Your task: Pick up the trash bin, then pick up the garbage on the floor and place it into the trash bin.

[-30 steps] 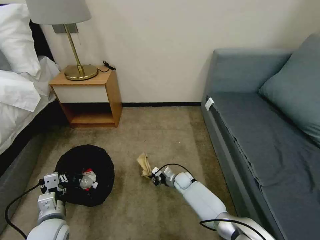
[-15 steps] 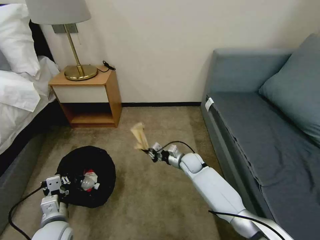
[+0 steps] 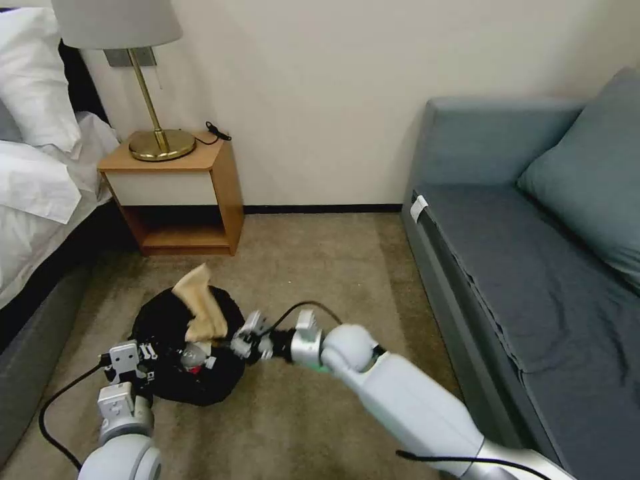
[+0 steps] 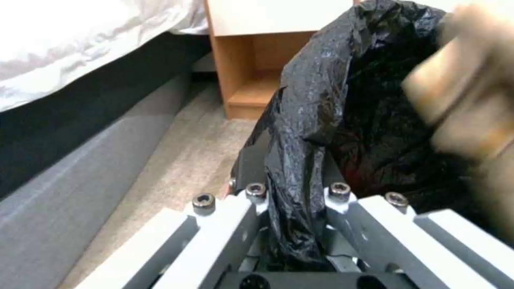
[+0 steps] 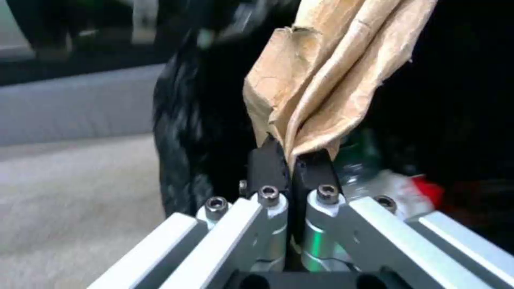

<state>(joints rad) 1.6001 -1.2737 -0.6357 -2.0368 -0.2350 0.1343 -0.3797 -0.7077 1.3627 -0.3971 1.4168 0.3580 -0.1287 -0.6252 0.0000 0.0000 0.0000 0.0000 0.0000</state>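
Observation:
The trash bin point(image 3: 167, 327), dark with its crinkly black bag point(image 4: 316, 112), hangs low over the carpet, and my left gripper point(image 3: 141, 360) is shut on its near rim. My right gripper point(image 3: 235, 344) is shut on the lower end of a tan crumpled paper point(image 3: 199, 307), a piece of the garbage, which stands up over the bin's mouth. The right wrist view shows the black pads point(image 5: 268, 162) pinching the tan crumpled paper point(image 5: 327, 80). Inside the bin lie a red-and-white packet point(image 5: 415, 188) and a small clear bottle point(image 3: 192, 356).
A wooden nightstand point(image 3: 180, 193) with a brass lamp point(image 3: 157, 133) stands against the wall behind the bin. A bed point(image 3: 40, 180) runs along the left and a blue-grey sofa point(image 3: 533, 267) along the right. Open carpet point(image 3: 320, 267) lies between them.
My right arm lifted the tan paper off the carpet and swung it left, over the bin's mouth. The bin and my left gripper shifted a little to the right.

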